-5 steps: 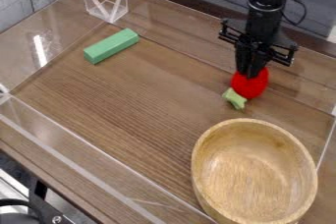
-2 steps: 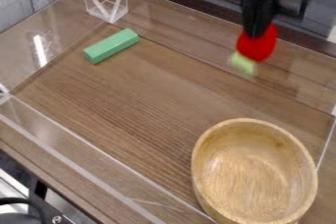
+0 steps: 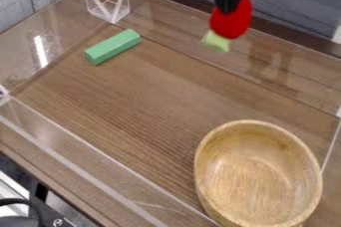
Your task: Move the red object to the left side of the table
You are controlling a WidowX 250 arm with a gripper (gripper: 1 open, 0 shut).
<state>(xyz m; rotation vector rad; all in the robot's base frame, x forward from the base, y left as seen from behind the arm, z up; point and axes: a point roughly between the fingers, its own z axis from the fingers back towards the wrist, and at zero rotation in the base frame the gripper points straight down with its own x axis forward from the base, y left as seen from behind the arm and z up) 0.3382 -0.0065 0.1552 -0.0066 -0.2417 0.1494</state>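
Note:
The red object [image 3: 230, 18] is a small red strawberry-like toy with a light green leafy end [image 3: 214, 40] hanging down. It is lifted well above the table [image 3: 147, 112], toward the back and right of centre. My gripper [image 3: 233, 4] comes down from the top edge and is shut on its upper part; the fingers are dark and partly blurred, with the arm cut off by the frame.
A green rectangular block [image 3: 114, 46] lies at the back left. A round wooden bowl [image 3: 258, 176] fills the front right corner. Low clear acrylic walls [image 3: 40, 136] edge the tabletop, with a clear folded piece [image 3: 107, 5] at the back left.
The red object has been lifted off the table with the gripper and carried up and to the left. The block and bowl have not moved.

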